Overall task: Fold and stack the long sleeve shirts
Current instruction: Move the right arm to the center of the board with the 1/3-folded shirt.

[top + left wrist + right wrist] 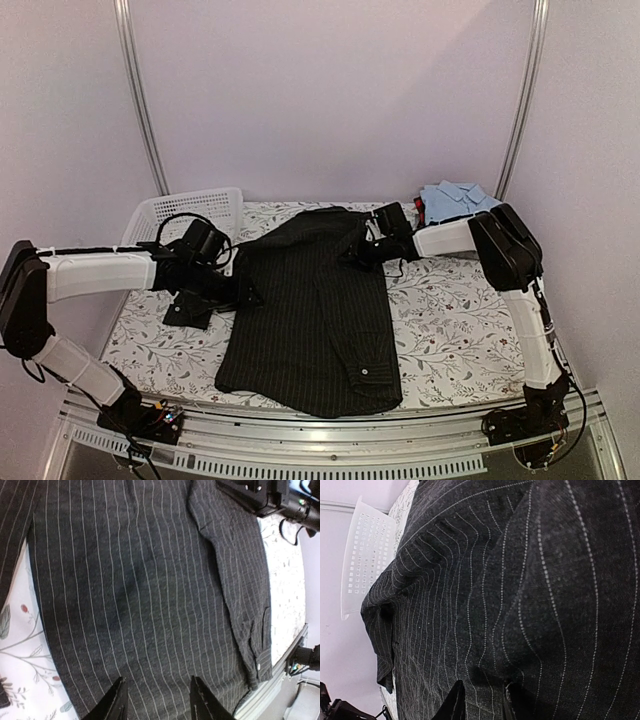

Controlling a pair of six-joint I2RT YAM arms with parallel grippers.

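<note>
Basket (190, 210) sits far left; just right of it the black shirt (310, 320) lies spread, the light blue shirt (455, 198) farther right. Right hand (481, 692) pinches black cloth; left hand (157, 687) is spread over it.

Blk pinstripe shirt (520, 580) fills view, wht mesh basket (365, 555) upper-left bkgd.
</note>
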